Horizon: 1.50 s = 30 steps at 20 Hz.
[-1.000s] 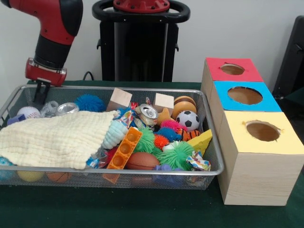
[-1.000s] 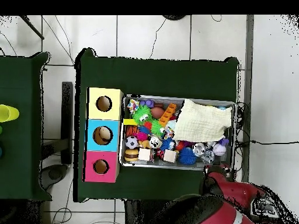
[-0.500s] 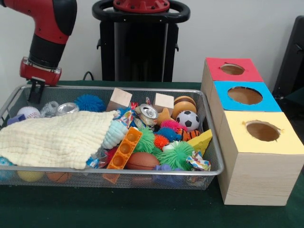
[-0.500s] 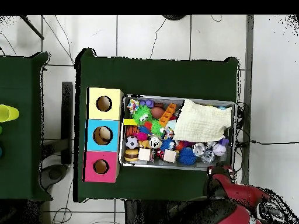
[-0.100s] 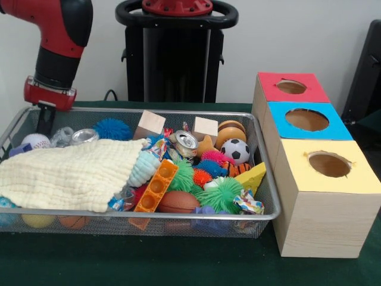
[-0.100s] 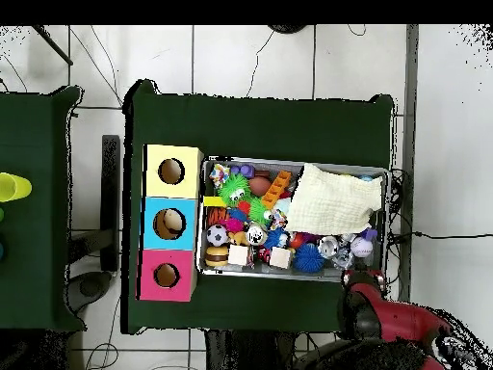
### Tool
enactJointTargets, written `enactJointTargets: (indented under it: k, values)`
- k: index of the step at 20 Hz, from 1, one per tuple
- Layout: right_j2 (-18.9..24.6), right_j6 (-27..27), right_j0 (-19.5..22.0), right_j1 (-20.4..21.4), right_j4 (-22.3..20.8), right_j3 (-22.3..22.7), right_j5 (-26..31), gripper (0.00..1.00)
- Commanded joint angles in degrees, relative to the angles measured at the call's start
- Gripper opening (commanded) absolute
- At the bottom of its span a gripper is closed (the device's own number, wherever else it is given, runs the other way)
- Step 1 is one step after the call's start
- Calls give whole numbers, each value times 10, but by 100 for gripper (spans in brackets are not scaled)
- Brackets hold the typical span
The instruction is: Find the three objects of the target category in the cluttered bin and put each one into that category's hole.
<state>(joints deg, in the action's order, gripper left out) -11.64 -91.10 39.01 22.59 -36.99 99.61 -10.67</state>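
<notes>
Soft yellow cloth in the bin is floppy; you'd pinch its edge. Pincer state: can't tell.

A yellow cup stands on a separate dark table beside cables.

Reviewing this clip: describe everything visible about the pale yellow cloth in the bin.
The pale yellow cloth is a soft, crinkled, gauze-like fabric with a waffled texture. It lies spread flat and loosely rumpled over one end of the wire mesh bin, covering the toys beneath it. Its near edge drapes against the bin's front rim. A pale blue ribbed toy pokes out from under one corner. In the overhead view it shows as a roughly square sheet. The gripper is apart from it.
</notes>
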Motion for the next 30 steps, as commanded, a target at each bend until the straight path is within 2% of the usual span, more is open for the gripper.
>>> enactJointTargets:
  k: [1, 4, 14, 20, 25, 30]
  values:
    - [145, -52, 41, 8, -7, 32, 87, 100]
    - [141, -58, 33, 8, -1, 34, 81, 100]
    - [147, -53, 30, 33, 16, 46, 125, 100]
    - [139, -50, 21, 51, 11, 51, 138, 100]
    - [145, -42, 31, 78, 7, 65, 149, 100]
    - [130, -32, 21, 71, -1, 50, 154, 100]
